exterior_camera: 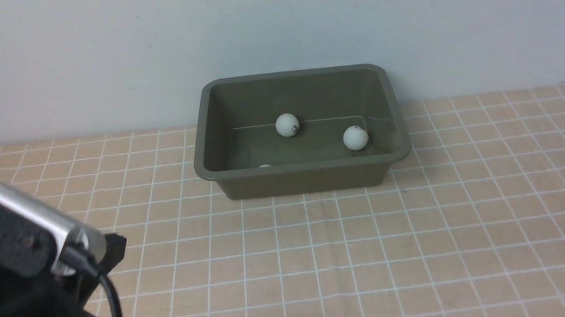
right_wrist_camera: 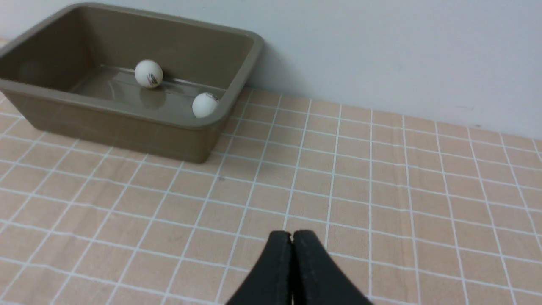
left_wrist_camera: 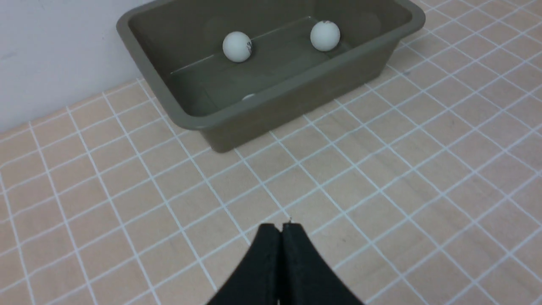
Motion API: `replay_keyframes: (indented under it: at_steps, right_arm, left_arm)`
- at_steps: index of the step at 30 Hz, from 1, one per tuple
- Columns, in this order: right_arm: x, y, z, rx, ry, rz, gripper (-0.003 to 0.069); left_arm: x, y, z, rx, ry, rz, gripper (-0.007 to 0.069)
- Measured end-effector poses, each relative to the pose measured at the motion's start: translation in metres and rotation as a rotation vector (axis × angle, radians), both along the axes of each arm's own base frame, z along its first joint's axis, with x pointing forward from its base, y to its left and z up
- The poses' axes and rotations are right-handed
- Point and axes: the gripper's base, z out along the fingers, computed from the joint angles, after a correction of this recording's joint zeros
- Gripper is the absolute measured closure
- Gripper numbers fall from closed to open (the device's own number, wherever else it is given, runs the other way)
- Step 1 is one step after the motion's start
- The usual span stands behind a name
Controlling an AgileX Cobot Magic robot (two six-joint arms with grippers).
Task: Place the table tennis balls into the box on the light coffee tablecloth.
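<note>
The olive-green box (exterior_camera: 303,167) stands on the light coffee tablecloth (exterior_camera: 370,247) at the back, close to the wall. Two white table tennis balls (exterior_camera: 287,125) (exterior_camera: 355,137) rest on its floor. Only the top of a third ball (exterior_camera: 264,166) peeks over the near rim. My left gripper (left_wrist_camera: 281,226) is shut with nothing in it, hovering over bare cloth well in front of the box and to its left. In the front view only the left arm (exterior_camera: 29,269) shows, at the lower left. My right gripper (right_wrist_camera: 292,234) is also shut and empty, above the cloth to the box's (right_wrist_camera: 127,123) right.
A pale wall (exterior_camera: 103,56) rises directly behind the box. The gridded cloth runs to both sides and toward the front edge of the view. The left arm's black cable (exterior_camera: 112,303) hangs at the lower left.
</note>
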Motion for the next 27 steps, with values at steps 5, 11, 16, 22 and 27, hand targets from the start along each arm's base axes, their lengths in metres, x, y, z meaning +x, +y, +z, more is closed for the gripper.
replay_keyframes:
  at_steps: [5, 11, 16, 22, 27]
  right_arm:
    - [-0.001, -0.001, 0.000, -0.007, -0.007, -0.003, 0.0674]
    - [-0.001, -0.001, -0.001, -0.013, 0.012, -0.010, 0.0674]
    - [-0.001, -0.002, -0.002, -0.017, 0.025, -0.013, 0.0674]
    - [-0.001, -0.002, -0.002, -0.017, 0.024, -0.013, 0.0674]
    - [-0.001, -0.002, -0.002, -0.017, 0.024, -0.013, 0.0674]
  left_arm:
    - [-0.009, 0.004, -0.004, -0.014, -0.019, 0.004, 0.0693]
    - [-0.009, 0.004, -0.003, -0.019, -0.025, 0.006, 0.0693]
    - [-0.010, 0.004, -0.005, -0.013, -0.008, 0.001, 0.0693]
    - [-0.010, 0.004, -0.005, -0.014, -0.008, 0.001, 0.0693]
    - [-0.013, 0.006, -0.003, 0.019, -0.035, -0.005, 0.0693]
